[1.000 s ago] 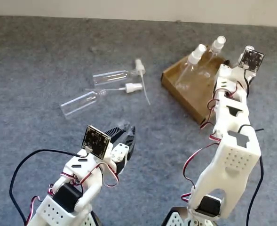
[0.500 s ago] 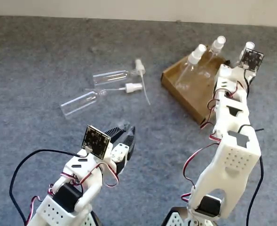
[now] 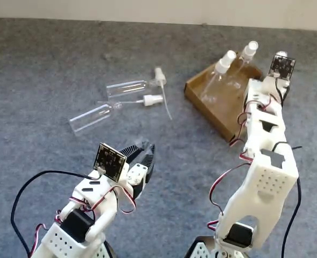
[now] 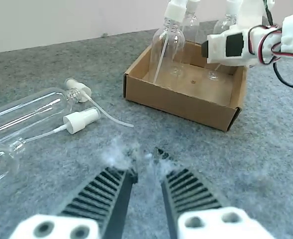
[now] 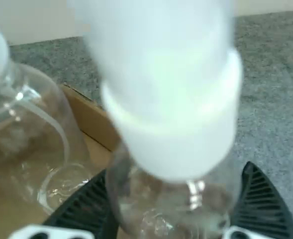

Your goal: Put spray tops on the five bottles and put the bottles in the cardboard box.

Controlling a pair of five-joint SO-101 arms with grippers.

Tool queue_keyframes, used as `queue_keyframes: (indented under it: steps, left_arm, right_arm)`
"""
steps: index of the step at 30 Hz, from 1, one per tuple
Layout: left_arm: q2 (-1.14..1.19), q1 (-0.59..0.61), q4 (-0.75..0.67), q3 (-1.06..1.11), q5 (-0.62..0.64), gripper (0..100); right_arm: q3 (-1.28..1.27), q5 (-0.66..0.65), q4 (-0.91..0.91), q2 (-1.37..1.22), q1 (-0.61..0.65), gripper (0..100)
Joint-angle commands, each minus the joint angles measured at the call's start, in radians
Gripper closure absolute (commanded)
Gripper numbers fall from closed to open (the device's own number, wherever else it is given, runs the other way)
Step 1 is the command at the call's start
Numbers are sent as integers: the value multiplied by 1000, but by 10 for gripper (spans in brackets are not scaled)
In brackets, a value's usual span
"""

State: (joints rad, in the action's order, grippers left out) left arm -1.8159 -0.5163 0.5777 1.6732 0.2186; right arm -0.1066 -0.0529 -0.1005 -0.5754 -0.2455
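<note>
A bottle [image 5: 156, 209] stands between my right jaws, upright for packing in the cardboard box [image 5: 94, 122]; gripped or not, I cannot tell. My left jaws are slightly spread.

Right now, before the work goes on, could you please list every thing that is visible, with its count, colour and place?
upright bottles: two, clear with white spray tops, standing in the box
third bottle: one, clear with white spray top, in the box at the right gripper
bare bottle: one, clear, no top, lying on the carpet
other bare bottle: one, clear, no top, lying near the first one
loose spray tops: two, white with thin tubes, on the carpet by the two lying bottles
cardboard box: one, brown, on the carpet
carpet: grey, under everything
left gripper: black fingers, slightly open, empty, low over the carpet
right gripper: black fingers, at the third bottle
</note>
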Motion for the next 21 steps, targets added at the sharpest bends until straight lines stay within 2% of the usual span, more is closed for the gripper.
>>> queue_keyframes:
  steps: [1,9,16,21]
  left_arm:
    - [-2,10,2,19,-14,994]
    - [-4,10,28,19,-14,994]
    - [-4,10,28,19,-14,994]
    - [-4,10,28,19,-14,994]
  right_arm:
    - [104,-3,64,77,13,695]
    - [119,-3,174,116,15,695]
    - [142,-5,200,117,27,695]
    - [274,-3,381,113,33,695]
